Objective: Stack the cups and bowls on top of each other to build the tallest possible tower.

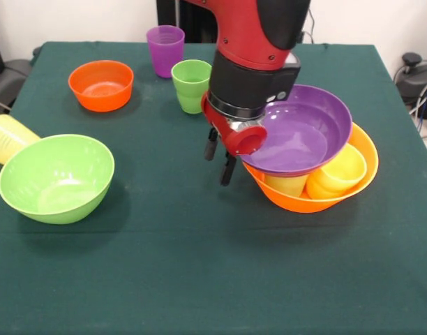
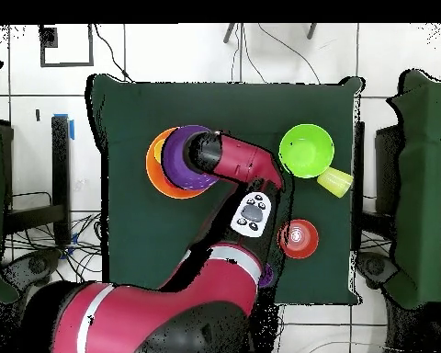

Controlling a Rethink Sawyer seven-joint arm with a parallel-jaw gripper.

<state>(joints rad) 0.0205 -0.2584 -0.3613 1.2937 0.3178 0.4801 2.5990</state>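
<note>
The large yellow-orange bowl [image 1: 324, 200] sits at the right and holds two yellowish cups [image 1: 341, 170] on their sides. The wide purple bowl [image 1: 301, 132] rests tilted on top of them. My gripper [image 1: 220, 159] hangs just left of this pile, above the cloth, fingers apart and empty. The lime green cup [image 1: 191, 84] and the purple cup [image 1: 165, 49] stand upright behind it. The small orange bowl [image 1: 101, 85] is at the far left and the deep lime green bowl [image 1: 56, 178] at the near left. A pale yellow cup [image 1: 8, 137] lies on its side touching it. The dark green and orange cups are out of view.
The table [image 1: 199, 279] is covered in dark green cloth. In the overhead view my arm [image 2: 247, 165] covers the gripper and the pile's right side; the lime green bowl [image 2: 306, 150] and the small orange bowl [image 2: 298, 238] lie to its right. Cables lie on the floor around the table.
</note>
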